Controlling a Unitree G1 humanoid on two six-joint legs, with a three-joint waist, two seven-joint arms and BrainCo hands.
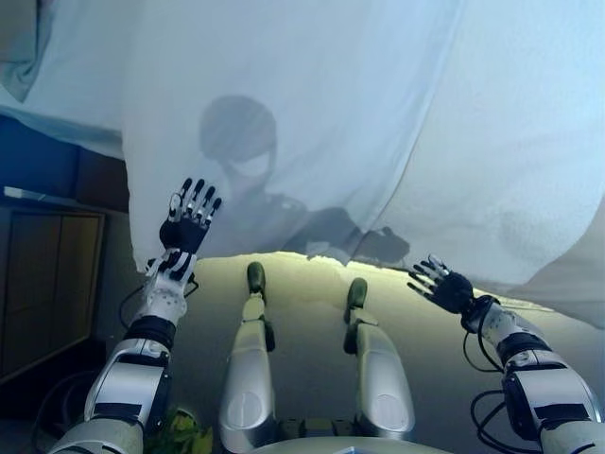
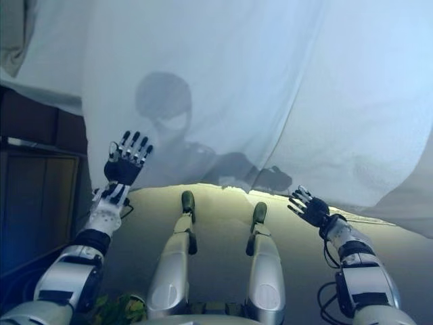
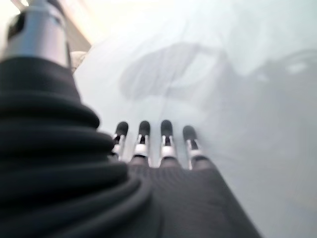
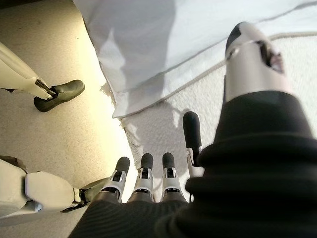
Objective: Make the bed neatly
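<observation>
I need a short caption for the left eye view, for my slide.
Both hands open and empty, left hand raised before the hanging white sheet, right hand low by its edge.

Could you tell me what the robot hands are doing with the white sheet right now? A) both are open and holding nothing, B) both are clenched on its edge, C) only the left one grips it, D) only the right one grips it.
A: the left robot hand and the right robot hand both have straight, spread fingers, and neither grips the white sheet.
</observation>
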